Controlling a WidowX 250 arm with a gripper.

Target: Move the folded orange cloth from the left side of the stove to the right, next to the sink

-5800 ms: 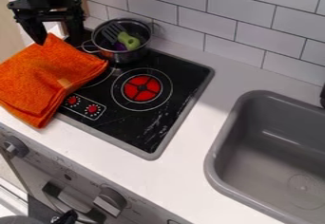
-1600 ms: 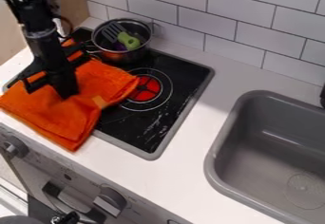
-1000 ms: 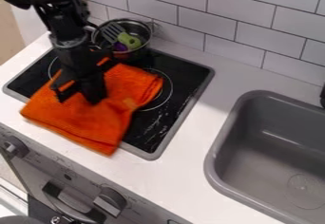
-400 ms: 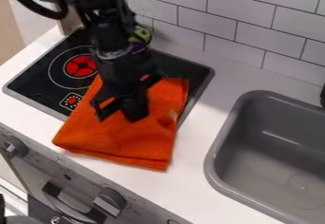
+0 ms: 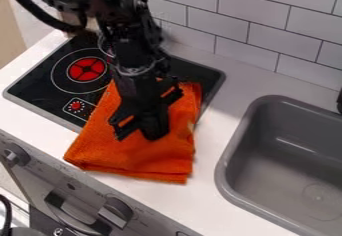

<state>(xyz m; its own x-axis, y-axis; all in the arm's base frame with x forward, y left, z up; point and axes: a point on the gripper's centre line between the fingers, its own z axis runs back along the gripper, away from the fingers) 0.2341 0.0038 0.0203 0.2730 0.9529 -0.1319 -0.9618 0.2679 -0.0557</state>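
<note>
The black gripper (image 5: 155,135) hangs down over an orange cloth (image 5: 133,155), its tips on the upper middle of the fabric. The hand is narrow: its two fingers stand close together at the cloth, closed on it, though how much fabric lies between them cannot be told. The cloth is directly under the hand and spreads out around it, farthest toward the front of the counter (image 5: 208,152), where its lower edge shows stacked folds. Its upper part lies on the black stovetop (image 5: 40,87), and its lower part reaches past the stovetop's grey rim onto the white counter. The arm (image 5: 130,40) comes in from the top edge of the view and slants down to the cloth, hiding part of the stovetop behind it. To the left of the cloth, a red burner (image 5: 87,70) sits inside pale rings, and a small red dial (image 5: 76,106) lies nearer, close to the cloth's left edge. To the right, apart from the cloth across a strip of white counter, is a grey sink (image 5: 230,167) with a rounded rim. A wall of pale tiles (image 5: 200,10) stands behind the counter. On the front panel below are a left knob (image 5: 16,153), a right knob (image 5: 117,213) and a handle (image 5: 70,211).
</note>
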